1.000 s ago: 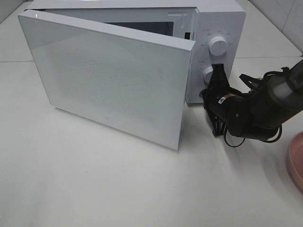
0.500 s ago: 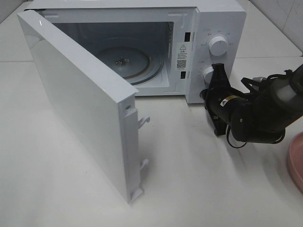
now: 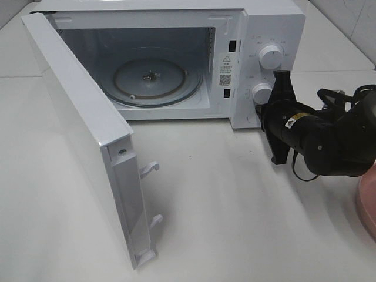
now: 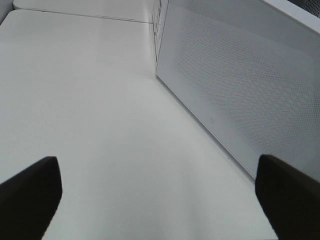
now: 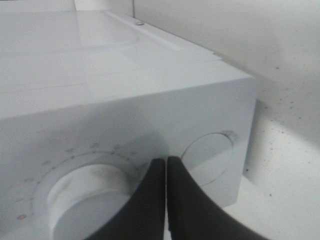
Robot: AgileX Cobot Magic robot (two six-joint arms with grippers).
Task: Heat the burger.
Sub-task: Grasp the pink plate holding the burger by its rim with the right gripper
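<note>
Burger is in none of the views. Only the rim of a pink plate (image 3: 367, 200) shows, cut off at the 4 o'clock edge of the high view. The burger may sit there out of frame, but I cannot confirm it.

What has changed is the door (image 3: 76, 117) of the microwave (image 3: 276, 23). A second ago it stood partly closed and hid the inside. Now it hangs wide open, swung out toward 8 o'clock, with its latch hooks showing on the edge. The glass turntable (image 3: 158, 79) lies at 12 o'clock with nothing on it.

The right claw (image 3: 283, 76) is clenched on nothing at 3 o'clock, its tip just beside the lower knob (image 3: 261, 93). Over the last second it has drawn back a little to the right. In its wrist view the closed tips lie between that knob and a round button (image 5: 210, 155) on the panel, and whether they touch the panel is unclear. My guess is that it pressed the door release.

The left claw (image 4: 157, 195) is spread wide and holds nothing. It sits low over the table (image 4: 75, 90), facing the door's outer side.

For the task, the opening step looks done and the way in is free. What seems left is to fetch the burger from the 4 o'clock side, set it on the turntable, shut the door and turn a knob. The right claw would have to release first.
</note>
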